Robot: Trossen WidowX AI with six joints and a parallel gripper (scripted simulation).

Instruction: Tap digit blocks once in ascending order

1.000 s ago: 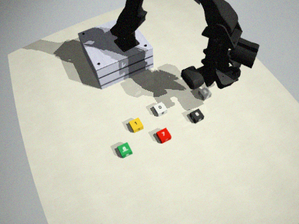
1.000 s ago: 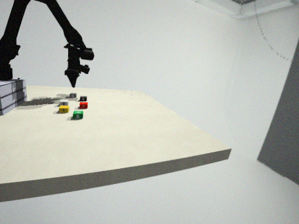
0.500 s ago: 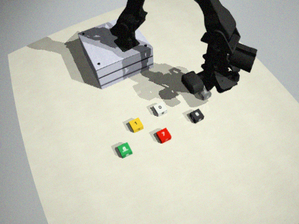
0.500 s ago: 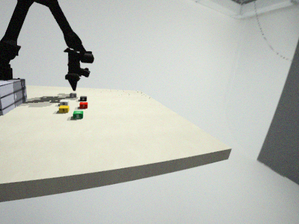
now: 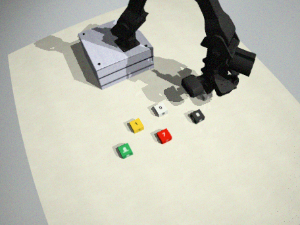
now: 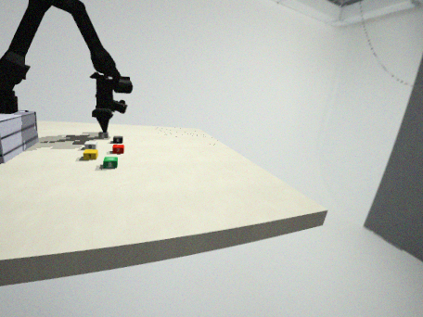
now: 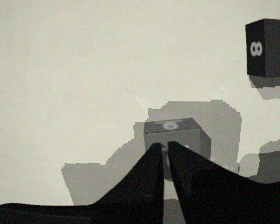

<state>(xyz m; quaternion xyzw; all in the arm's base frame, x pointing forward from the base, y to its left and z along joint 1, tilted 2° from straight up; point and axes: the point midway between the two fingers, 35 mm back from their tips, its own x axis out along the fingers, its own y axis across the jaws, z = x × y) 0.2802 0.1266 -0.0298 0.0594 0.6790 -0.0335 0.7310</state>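
Note:
My gripper [image 5: 208, 92] [image 6: 105, 131] [image 7: 164, 150] is shut, pointing down, with its tips right over the grey block [image 5: 206, 97] [image 6: 100, 135] [image 7: 192, 139]; whether they touch it I cannot tell. The grey block's digit looks like a 6 or 9. The black block [image 5: 197, 116] [image 6: 118, 139] [image 7: 272, 47] shows 8. A white block [image 5: 160, 110] [image 6: 91, 145] shows 0, a yellow block [image 5: 136, 125] [image 6: 90, 155] shows 1, and a red block [image 5: 164, 136] [image 6: 119, 149] shows 7. The green block [image 5: 125, 150] [image 6: 110, 162] has an unclear digit.
A pale layered box [image 5: 122, 61] [image 6: 18, 133] stands by the arm's base, to the left of the gripper in the top view. The arm's shadow lies over the grey block and beside the white one. The table edge [image 6: 185, 249] is beyond the green block.

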